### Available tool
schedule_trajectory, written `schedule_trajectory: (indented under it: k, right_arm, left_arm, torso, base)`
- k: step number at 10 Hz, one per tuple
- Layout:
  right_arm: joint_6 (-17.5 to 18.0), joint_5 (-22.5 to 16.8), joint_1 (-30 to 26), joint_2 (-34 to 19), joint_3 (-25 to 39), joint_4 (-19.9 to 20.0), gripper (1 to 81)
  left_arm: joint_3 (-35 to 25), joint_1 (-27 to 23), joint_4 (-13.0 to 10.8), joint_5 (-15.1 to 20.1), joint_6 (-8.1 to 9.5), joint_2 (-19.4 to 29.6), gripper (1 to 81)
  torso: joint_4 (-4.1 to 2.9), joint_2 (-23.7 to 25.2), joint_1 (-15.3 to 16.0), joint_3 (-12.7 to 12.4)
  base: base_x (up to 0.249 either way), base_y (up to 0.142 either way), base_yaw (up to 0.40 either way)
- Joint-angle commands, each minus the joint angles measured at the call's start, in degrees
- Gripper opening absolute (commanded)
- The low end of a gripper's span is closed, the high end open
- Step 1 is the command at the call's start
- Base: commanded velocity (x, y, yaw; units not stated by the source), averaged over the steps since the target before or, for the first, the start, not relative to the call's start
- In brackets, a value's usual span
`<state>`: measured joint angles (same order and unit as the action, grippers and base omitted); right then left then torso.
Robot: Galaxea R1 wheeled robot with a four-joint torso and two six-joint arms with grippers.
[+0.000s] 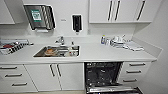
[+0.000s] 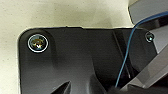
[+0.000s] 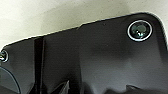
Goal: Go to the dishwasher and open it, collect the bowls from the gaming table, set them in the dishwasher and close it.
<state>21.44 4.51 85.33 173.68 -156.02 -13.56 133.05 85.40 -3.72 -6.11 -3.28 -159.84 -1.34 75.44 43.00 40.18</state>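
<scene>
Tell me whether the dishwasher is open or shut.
Open. In the head view the dishwasher shows its dark interior with wire racks under the counter, and its door is folded down at the bottom edge.

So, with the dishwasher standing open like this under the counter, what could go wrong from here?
1. The dishwasher has its door folded down low in front of the cabinets. A wheeled base driving close could hit it or roll onto it.
2. The racks are inside the dishwasher, so an arm reaching in might catch on the wires.
3. The sink already holds some items, and more things stand on the counter above the dishwasher. A wide arm swing there might knock them over.
</scene>
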Motion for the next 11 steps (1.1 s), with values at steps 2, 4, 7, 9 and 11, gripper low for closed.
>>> schedule_trajectory:
  k: [2, 4, 7, 9, 11]
  right_arm:
    - [-0.2, -1.4, -0.1, -2.9, 7.6, -2.1, 81.1]
    - [-0.1, 0.1, 0.4, -7.5, 15.6, -1.9, 81.1]
    - [-0.1, 0.1, 0.4, -8.5, 17.5, -2.0, 81.1]
    - [-0.1, 0.0, 0.4, -8.5, 17.6, -2.2, 81.1]
    - [-0.2, 0.1, 0.4, -8.3, 17.7, -2.8, 81.1]
  left_arm:
    - [0.3, -2.1, -0.9, 2.9, -0.59, 0.6, 81.1]
    - [0.3, -2.1, -0.9, 2.9, -0.59, 0.6, 81.1]
    - [0.3, -1.9, -0.9, 2.9, -0.59, 0.6, 81.1]
    - [0.3, -1.7, -0.9, 2.9, -0.59, 0.6, 81.1]
    - [0.3, -1.7, -0.9, 2.9, -0.59, 0.5, 81.1]
  torso:
    - [0.0, -7.6, -4.9, 0.0]
    - [0.0, -11.1, -7.1, -6.1]
    - [0.0, -16.0, -10.3, -10.9]
    - [0.0, -19.8, -12.8, -14.0]
    - [0.0, -23.0, -15.0, -11.7]
  base:
    - [0.0, 0.0, 0.0]
    - [0.0, 0.0, 0.0]
    - [0.0, 0.0, 0.0]
    - [0.0, 0.0, 0.0]
    - [0.0, 0.0, 0.0]
